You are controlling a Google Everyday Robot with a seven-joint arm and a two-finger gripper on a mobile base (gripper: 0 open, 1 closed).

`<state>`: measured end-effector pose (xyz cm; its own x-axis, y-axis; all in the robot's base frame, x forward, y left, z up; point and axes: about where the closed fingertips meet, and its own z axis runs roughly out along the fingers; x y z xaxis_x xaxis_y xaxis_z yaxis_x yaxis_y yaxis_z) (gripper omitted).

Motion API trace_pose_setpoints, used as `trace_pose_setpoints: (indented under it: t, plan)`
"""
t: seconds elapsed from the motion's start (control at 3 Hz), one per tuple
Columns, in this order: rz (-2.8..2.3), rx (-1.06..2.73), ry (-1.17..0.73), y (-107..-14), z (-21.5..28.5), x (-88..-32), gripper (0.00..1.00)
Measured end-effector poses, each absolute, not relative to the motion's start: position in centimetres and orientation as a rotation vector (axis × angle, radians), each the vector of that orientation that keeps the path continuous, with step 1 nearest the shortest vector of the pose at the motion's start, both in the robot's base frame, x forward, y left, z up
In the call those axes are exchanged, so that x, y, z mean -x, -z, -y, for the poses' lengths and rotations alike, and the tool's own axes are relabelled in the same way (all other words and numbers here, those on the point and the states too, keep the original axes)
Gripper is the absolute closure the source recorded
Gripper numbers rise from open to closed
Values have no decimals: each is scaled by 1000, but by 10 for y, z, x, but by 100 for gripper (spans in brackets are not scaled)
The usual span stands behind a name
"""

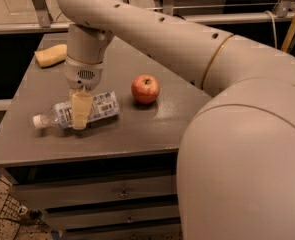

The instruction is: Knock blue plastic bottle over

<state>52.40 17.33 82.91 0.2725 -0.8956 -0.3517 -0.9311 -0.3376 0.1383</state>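
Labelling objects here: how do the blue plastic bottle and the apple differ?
The blue plastic bottle lies on its side, long and clear with a printed label; the apple is round and red. The gripper is down over the bottle, while the apple sits apart, untouched. Both rest on the grey table.

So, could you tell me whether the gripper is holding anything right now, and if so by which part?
It cannot be told. The gripper sits at the middle of the blue plastic bottle, which lies on its side on the table.
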Motion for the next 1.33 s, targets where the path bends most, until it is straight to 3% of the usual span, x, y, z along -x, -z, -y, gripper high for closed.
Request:
trace_pose_setpoints:
  t: [0.33, 0.67, 1.33]
  plan:
    - [-1746, 2422, -567, -830, -174, -526, 0]
    - [-1744, 2405, -557, -831, -166, -531, 0]
    - [-1761, 2292, -443, -856, -94, -566, 0]
